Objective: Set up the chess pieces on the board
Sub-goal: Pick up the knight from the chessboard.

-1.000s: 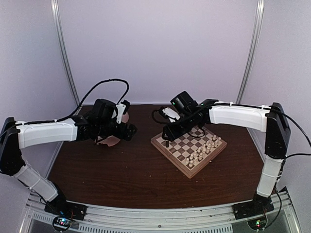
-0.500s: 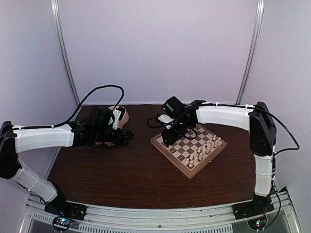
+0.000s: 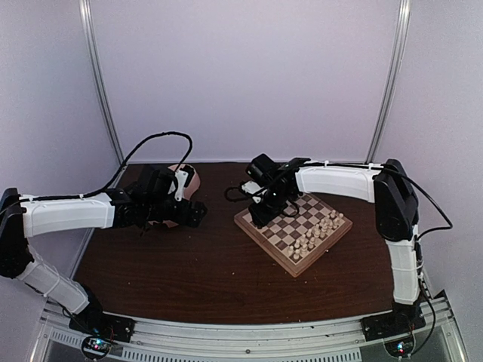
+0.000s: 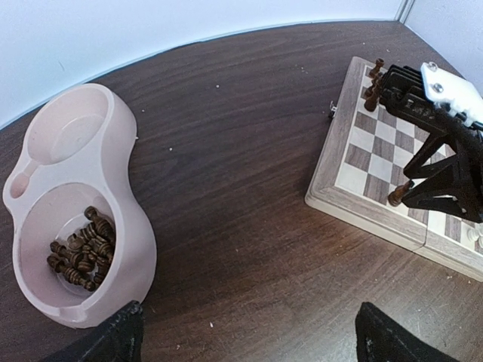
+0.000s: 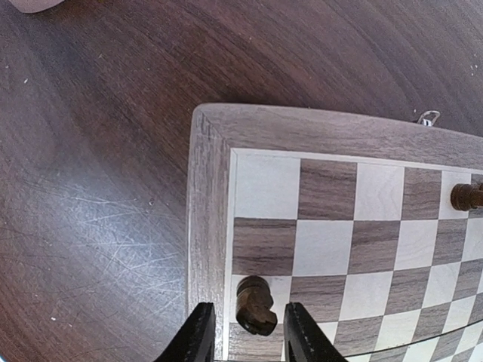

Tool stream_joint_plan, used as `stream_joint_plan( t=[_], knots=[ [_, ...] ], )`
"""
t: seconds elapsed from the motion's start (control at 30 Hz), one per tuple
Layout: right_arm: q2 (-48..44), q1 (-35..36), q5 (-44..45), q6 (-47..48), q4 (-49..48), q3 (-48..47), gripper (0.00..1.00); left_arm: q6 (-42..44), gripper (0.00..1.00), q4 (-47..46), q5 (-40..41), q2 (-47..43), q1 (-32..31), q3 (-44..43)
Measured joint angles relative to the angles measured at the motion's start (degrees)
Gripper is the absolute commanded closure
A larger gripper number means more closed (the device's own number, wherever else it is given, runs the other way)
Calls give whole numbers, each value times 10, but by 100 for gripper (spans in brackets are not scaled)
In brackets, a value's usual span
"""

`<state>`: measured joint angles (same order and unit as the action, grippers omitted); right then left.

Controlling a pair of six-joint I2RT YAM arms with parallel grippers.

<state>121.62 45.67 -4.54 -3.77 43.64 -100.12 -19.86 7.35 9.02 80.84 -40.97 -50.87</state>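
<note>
The board [image 3: 260, 245] lies right of centre; its corner shows in the right wrist view [image 5: 205, 226]. My right gripper [image 3: 259, 219] hangs low over the board's left corner. Its jaws are open around a dark knight [image 5: 255, 305] that stands on a light edge square, with a gap on each side. Another dark piece [image 5: 466, 196] stands further along the board. More dark chess pieces [image 4: 79, 256] lie in one well of the pink double bowl [image 4: 128, 188]. My left gripper [image 4: 249, 335] is open and empty above the bare table, between the bowl and the board.
Pale cream chessmen [image 3: 313, 235] stand in rows on the board's near-right side. The pink bowl's other well [image 4: 72, 132] holds nothing. A small metal clasp [image 5: 428, 117] sits on the board's outer edge.
My left gripper has hardly moved. My right gripper has moved down over the board's left corner.
</note>
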Motion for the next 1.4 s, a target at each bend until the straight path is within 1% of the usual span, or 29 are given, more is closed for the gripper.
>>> stream_joint_plan(
  t=[0.13,0.37,0.4,0.47,0.53,0.7,1.17,1.4],
  knots=[
    [3,0,5,5,4,-1,69,0,2,0,0,0,0,0],
    [3,0,10,8,4,-1,82,0,2,5,7,0,0,0],
    [3,0,11,8,4,-1,83,0,2,6,8,0,0,0],
    [3,0,14,8,3,-1,81,0,2,7,10,0,0,0],
    [3,0,15,9,3,-1,76,0,2,8,12,0,0,0],
    [3,0,16,10,3,-1,70,0,2,9,13,0,0,0],
    [4,0,14,12,5,-3,72,0,2,19,14,0,0,-5],
    [11,0,14,20,8,-13,80,0,2,31,22,1,0,-10]
  ],
)
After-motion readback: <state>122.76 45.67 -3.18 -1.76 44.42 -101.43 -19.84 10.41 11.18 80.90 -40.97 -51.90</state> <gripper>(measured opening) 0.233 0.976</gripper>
